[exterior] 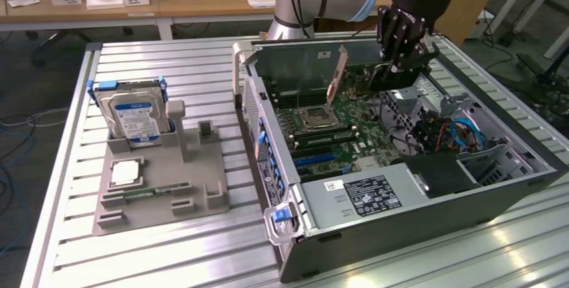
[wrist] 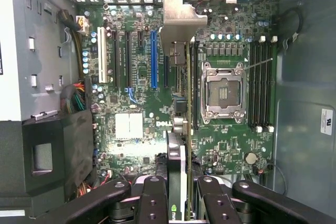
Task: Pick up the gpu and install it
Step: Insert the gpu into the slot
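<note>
You have the gpu [wrist: 187, 103] clamped edge-on between the jaws, over the motherboard [wrist: 131, 124] inside the open computer case [exterior: 427, 201], and I judge it light and stiff but fragile, so the hold belongs on its bare board edge, never on the small parts.

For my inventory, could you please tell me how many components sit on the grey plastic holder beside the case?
3: silver blue-labelled hard drive upright at the far end; square silver chip lying midway; slim green memory stick nearest the camera. None looks hidden.
</note>
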Available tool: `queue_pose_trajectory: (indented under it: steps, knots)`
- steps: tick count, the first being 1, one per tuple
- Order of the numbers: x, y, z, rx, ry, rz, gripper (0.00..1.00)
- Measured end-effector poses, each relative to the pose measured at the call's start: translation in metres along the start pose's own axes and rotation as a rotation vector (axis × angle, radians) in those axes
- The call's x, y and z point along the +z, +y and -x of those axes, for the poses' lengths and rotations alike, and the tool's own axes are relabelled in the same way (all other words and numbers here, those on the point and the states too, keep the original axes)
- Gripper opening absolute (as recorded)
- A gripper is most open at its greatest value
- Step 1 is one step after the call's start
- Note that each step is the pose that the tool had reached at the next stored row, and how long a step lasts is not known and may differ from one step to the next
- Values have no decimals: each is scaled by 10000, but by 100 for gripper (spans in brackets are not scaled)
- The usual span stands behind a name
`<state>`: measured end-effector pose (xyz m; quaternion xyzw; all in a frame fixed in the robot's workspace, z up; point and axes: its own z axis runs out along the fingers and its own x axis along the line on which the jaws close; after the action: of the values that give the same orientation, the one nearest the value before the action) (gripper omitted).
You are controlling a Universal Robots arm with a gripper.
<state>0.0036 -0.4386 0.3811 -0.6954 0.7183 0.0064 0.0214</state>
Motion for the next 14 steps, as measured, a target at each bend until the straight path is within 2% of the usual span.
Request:
queue_pose_trajectory:
  steps: [14]
  knots:
    - [15, -1, -41, 0, -1, 0, 27]
